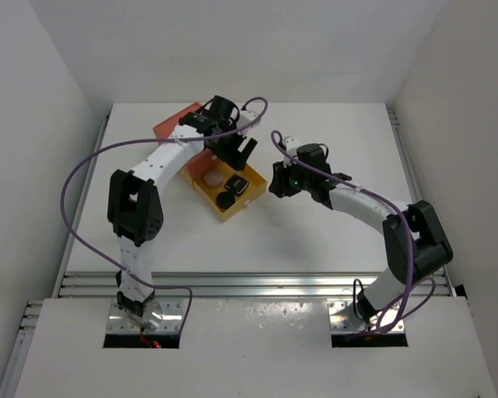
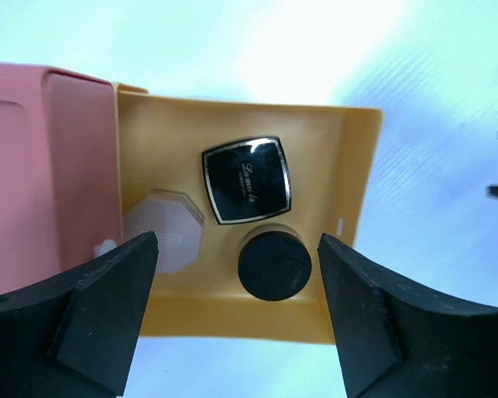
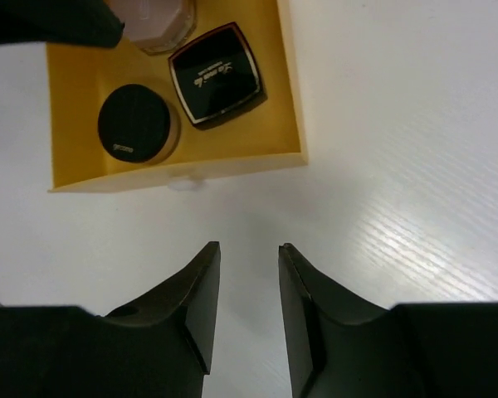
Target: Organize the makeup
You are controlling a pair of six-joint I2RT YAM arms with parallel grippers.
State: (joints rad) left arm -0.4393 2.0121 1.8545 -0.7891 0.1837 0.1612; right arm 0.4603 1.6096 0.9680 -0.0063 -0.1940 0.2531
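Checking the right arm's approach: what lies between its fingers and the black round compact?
Right wrist view: past the right fingers, bare white table, then the yellow drawer's front wall, with the black round compact just inside it.

top view, upper centre: coral box (image 1: 173, 124) was mostly hidden under the left arm (image 1: 162, 162) | right wrist, top edge: pale puff (image 3: 159, 21) was cut off | square case (image 3: 216, 73): lettering was too small to read

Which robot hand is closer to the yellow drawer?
Left. The left gripper hovers directly over the yellow drawer; the right gripper sits outside its front wall, over the table.
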